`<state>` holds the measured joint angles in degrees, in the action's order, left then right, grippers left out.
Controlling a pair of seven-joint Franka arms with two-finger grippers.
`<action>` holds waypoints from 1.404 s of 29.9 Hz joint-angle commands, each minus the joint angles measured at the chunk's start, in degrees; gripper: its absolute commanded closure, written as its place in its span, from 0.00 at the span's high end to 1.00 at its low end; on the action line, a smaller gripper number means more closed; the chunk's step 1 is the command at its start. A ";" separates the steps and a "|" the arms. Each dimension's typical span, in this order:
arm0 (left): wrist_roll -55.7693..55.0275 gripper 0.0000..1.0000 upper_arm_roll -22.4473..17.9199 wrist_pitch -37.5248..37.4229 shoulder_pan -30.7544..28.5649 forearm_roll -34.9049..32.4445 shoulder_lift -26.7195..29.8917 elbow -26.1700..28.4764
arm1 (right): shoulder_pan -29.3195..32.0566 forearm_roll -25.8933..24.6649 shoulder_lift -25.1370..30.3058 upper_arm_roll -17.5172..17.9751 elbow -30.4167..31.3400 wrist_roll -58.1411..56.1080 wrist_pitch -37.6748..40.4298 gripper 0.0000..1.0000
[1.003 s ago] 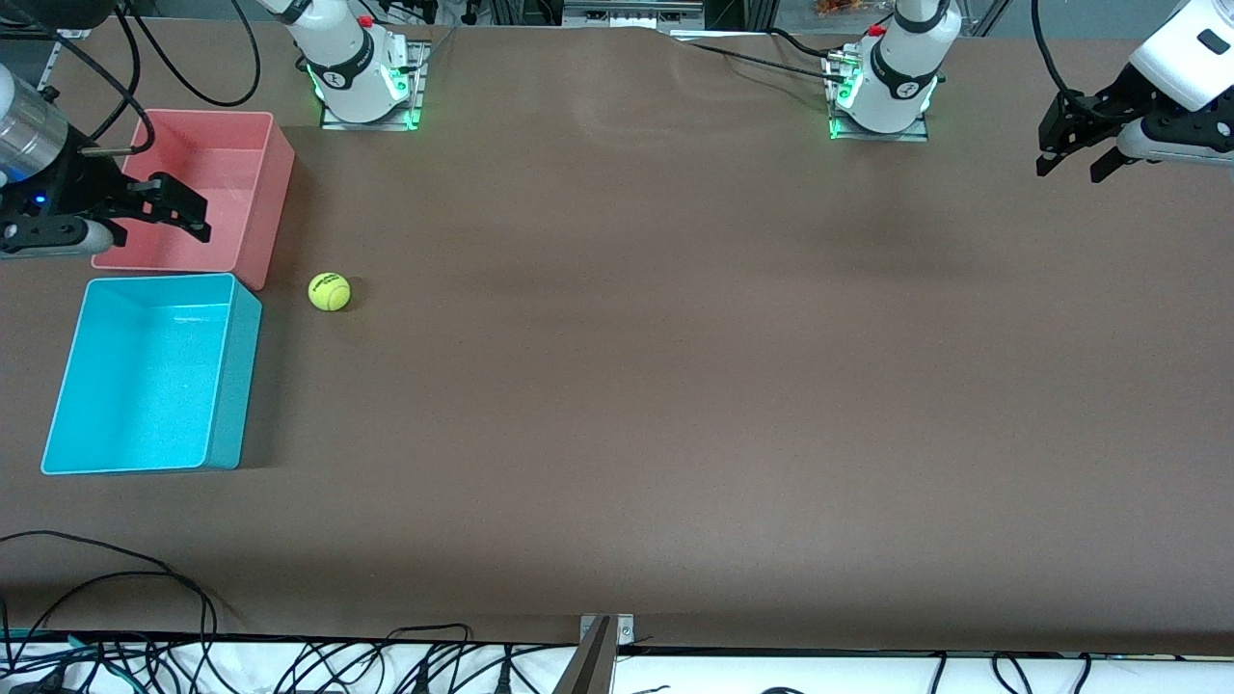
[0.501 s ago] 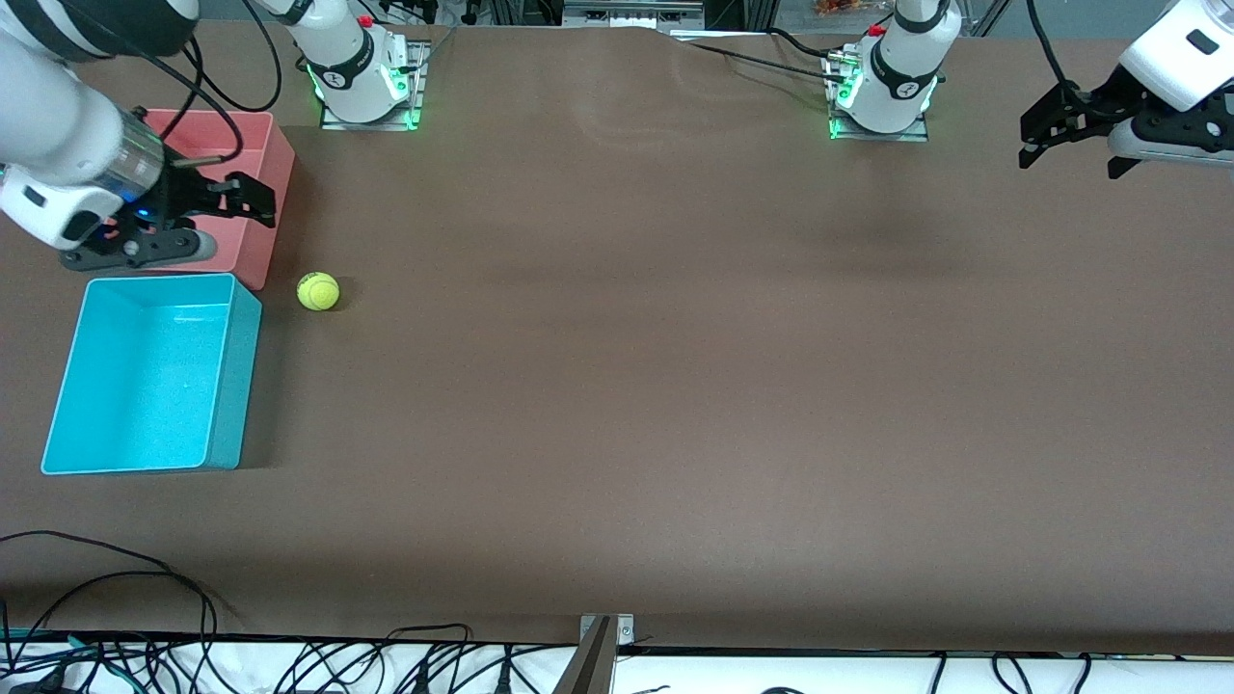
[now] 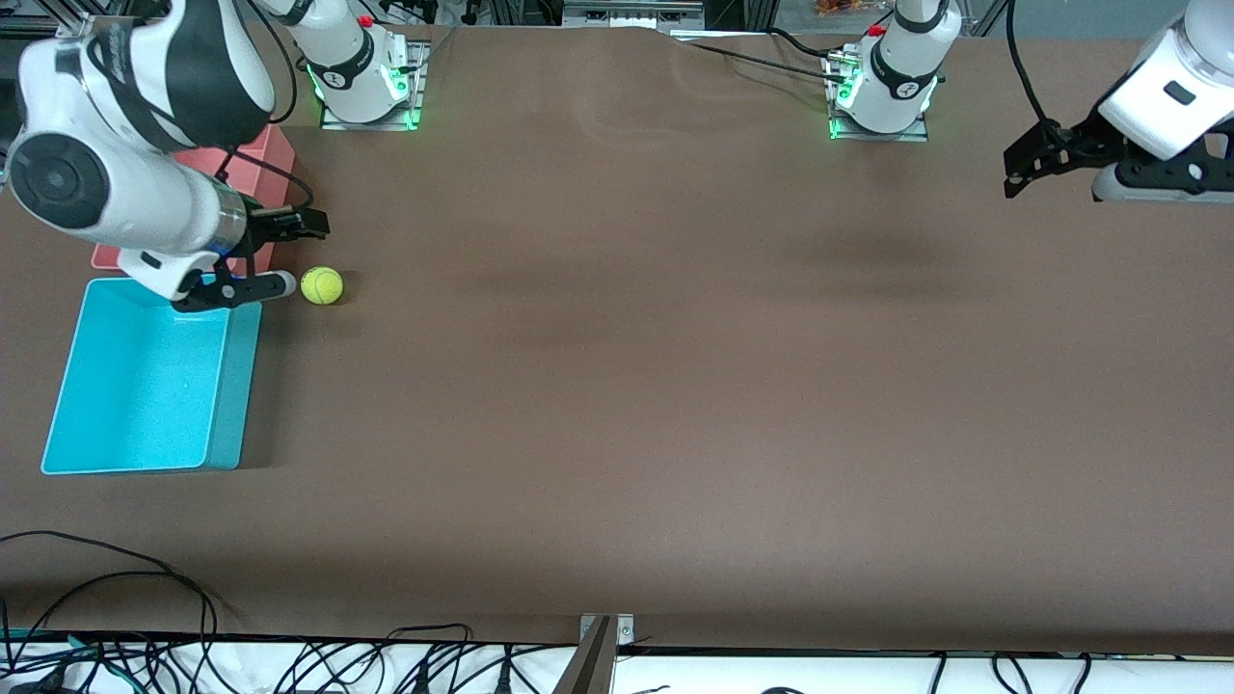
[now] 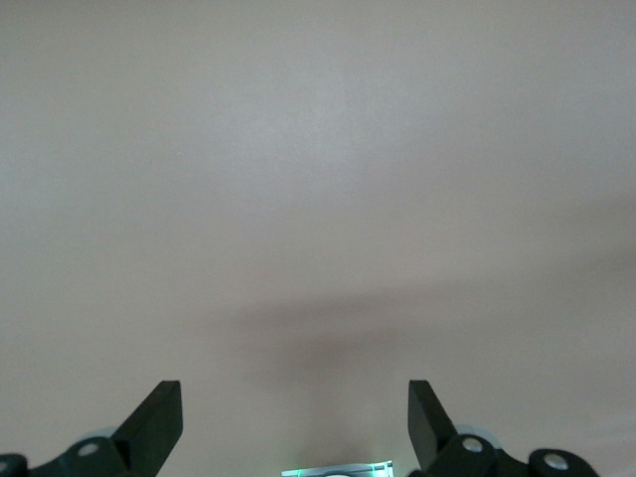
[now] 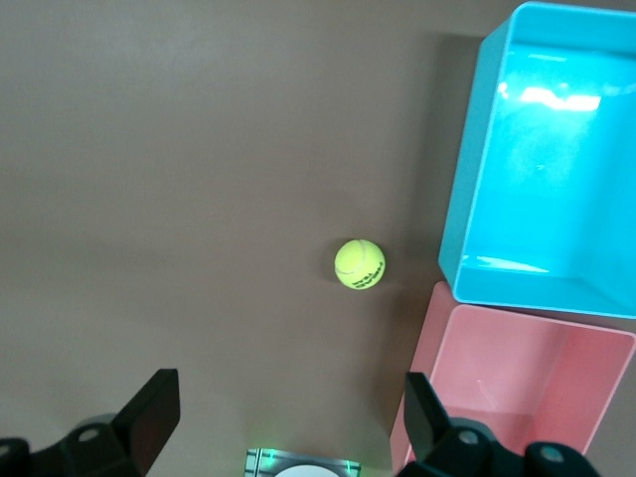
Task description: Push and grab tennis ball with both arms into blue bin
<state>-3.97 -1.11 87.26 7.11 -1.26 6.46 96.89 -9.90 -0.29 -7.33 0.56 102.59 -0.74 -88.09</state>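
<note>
Right claw spread wide, empty, above tennis ball lying beside blue bin; its wrist view alone shows pink bin's floor. Left claw spread, empty, waiting over bare tabletop.

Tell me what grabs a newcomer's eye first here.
The tennis ball lies on the brown table, beside the blue bin and pink bin. The right tool hangs open just by the ball; the left tool waits open over the table's other end.
</note>
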 commanded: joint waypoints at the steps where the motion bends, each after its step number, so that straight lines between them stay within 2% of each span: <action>1: -0.51 1.00 0.50 -1.39 -0.69 1.17 -2.42 -3.47 | 0.50 -0.15 0.47 -0.48 6.03 -0.41 -3.04 1.00; 6: -0.51 1.00 0.41 -1.39 -0.69 1.17 -2.51 -3.47 | 0.67 -2.07 0.73 -1.27 13.23 -0.67 -9.63 1.00; 12: -0.42 1.00 0.41 -1.39 -0.69 1.17 -2.42 -3.99 | 0.76 -9.37 0.74 -1.44 21.50 -0.67 -19.30 1.00; 20: -0.33 1.00 0.32 -1.39 -0.69 0.91 -2.51 -4.96 | 0.93 -9.99 -0.31 -3.20 28.88 -0.76 -30.46 1.00; 25: -0.34 1.00 -0.03 -1.39 -0.87 0.56 -2.60 -5.49 | 0.94 -10.08 -3.04 -5.04 29.59 -1.02 -33.11 1.00; 34: -0.42 1.00 0.14 -1.39 -1.13 0.56 -2.60 -5.49 | 0.94 -10.08 -7.61 -5.22 29.59 -1.02 -39.17 1.00; 42: -0.42 1.00 0.14 -1.39 -1.13 1.17 -2.69 -5.93 | 1.20 -10.08 -9.54 -5.31 29.51 -1.02 -40.84 1.00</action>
<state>-4.04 -1.29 87.19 6.35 -1.15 4.65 93.10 -9.12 -9.37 -15.76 -4.61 131.94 -1.17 -127.00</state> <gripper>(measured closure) 0.000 0.000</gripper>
